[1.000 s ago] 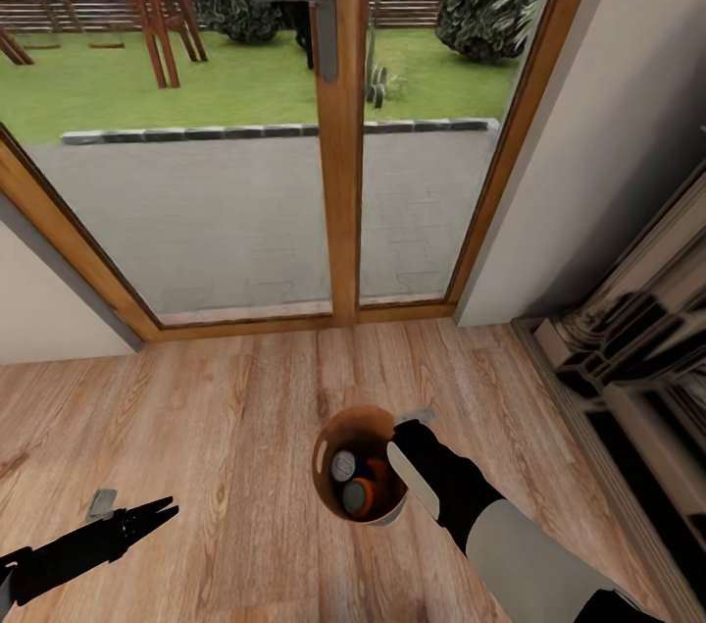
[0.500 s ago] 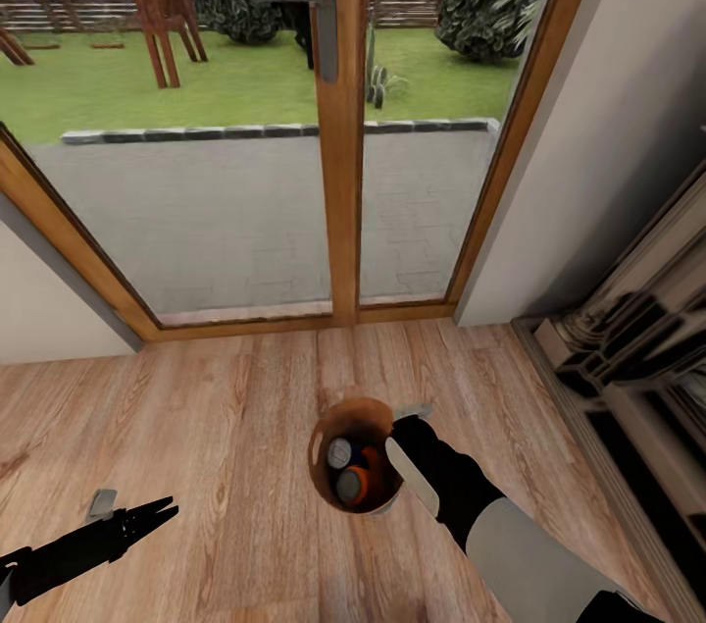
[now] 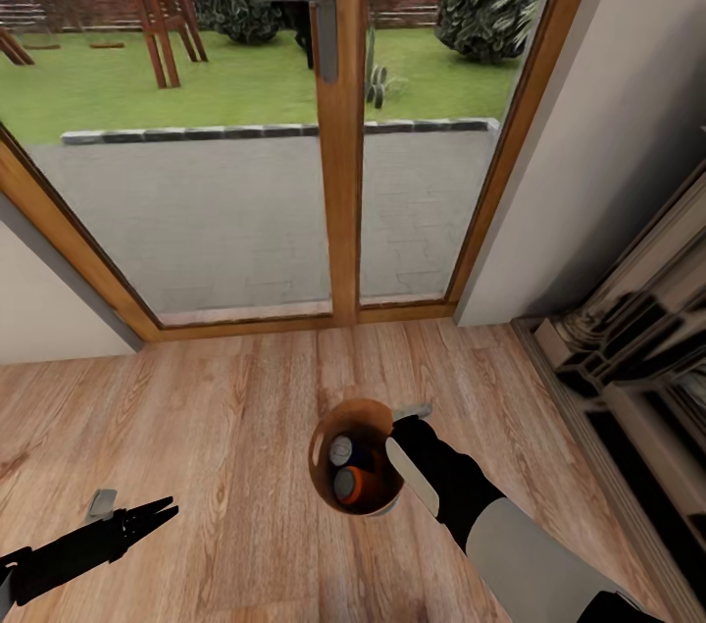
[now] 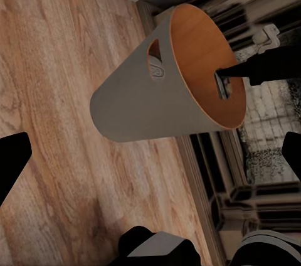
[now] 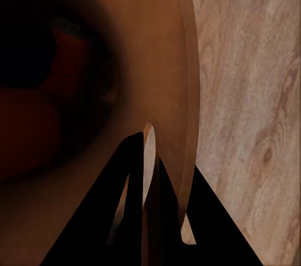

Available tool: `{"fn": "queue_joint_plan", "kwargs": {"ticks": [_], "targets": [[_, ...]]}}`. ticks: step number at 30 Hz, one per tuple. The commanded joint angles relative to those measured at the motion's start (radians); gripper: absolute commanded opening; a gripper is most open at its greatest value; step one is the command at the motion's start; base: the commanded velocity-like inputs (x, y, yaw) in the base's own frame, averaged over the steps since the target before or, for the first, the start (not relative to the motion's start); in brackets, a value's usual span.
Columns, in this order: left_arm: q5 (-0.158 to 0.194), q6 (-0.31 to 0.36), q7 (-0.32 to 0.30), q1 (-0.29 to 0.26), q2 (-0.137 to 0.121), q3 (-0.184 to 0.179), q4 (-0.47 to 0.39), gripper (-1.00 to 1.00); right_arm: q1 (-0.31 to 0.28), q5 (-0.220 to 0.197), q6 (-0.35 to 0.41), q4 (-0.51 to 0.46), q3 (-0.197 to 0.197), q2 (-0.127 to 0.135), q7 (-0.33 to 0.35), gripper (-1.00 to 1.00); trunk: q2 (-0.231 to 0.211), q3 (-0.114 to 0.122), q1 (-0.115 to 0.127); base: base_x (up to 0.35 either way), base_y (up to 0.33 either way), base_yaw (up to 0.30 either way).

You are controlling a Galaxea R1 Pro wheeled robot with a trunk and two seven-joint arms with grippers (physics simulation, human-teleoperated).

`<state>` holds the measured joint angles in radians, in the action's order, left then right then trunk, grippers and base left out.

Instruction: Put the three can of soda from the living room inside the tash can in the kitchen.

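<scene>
From the head view, the right gripper (image 3: 400,443) is pinched onto the rim of the trash can (image 3: 324,481), holding the bucket above the wood floor (image 3: 226,427) at about 6 o'clock in the frame, with the wood-framed glass door (image 3: 333,113) at 12 o'clock and the dark fireplace surround (image 3: 637,348) at 3 o'clock. Looking down into it, that view shows soda cans (image 3: 349,471) inside: silver tops, orange sides, and a bit of blue between them. The left wrist view gives what the head cannot: the trash can (image 4: 150,100) from the side, grey and tapered, with a handle cutout and a copper-brown lining. The right wrist view shows the rim (image 5: 148,159) clamped between the dark fingers (image 5: 188,209). The left gripper (image 3: 157,513) hangs at 8 o'clock, its jaws spread and empty.
</scene>
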<state>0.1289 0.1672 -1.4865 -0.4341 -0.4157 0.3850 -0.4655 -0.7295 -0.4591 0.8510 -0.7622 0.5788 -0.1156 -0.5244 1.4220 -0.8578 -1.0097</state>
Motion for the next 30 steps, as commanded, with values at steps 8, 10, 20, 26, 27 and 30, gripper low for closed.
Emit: {"fn": "queue_joint_plan", "kwargs": {"ticks": [8, 10, 20, 26, 27, 30], "targets": [[0.000, 0.000, 0.000, 0.000, 0.000, 0.000, 0.001, 1.00, -0.001, -0.007, -0.003, 0.000, 0.000, 0.000, 0.004, -1.00, 0.000, 0.000, 0.000, 0.000, 0.000, 0.000], [0.000, 0.000, 0.000, 0.000, 0.000, 0.000, 0.001, 1.00, 0.000, -0.007, -0.003, 0.000, 0.000, 0.000, 0.004, -1.00, 0.000, 0.000, 0.000, 0.000, 0.000, 0.000], [0.000, 0.000, 0.000, 0.000, 0.000, 0.000, 0.001, 1.00, 0.000, -0.007, -0.004, -0.019, -0.005, 0.003, 0.016, -1.00, 0.000, 0.000, 0.000, 0.000, 0.000, 0.000], [0.000, 0.000, 0.000, 0.000, 0.000, 0.000, 0.001, 1.00, 0.000, -0.005, -0.003, -0.066, -0.010, 0.037, 0.159, -1.00, 0.000, 0.000, 0.000, 0.000, 0.000, 0.000], [0.000, 0.000, 0.000, 0.000, 0.000, 0.000, 0.001, 1.00, 0.000, -0.005, -0.003, -0.069, -0.010, 0.047, 0.181, -1.00, 0.000, 0.000, 0.000, 0.000, 0.000, 0.000], [0.000, -0.001, 0.001, 0.000, 0.000, 0.000, 0.001, 1.00, 0.000, -0.005, -0.003, -0.083, -0.015, 0.093, 0.271, -1.00, 0.000, 0.000, 0.000, 0.000, 0.000, 0.000]]}}
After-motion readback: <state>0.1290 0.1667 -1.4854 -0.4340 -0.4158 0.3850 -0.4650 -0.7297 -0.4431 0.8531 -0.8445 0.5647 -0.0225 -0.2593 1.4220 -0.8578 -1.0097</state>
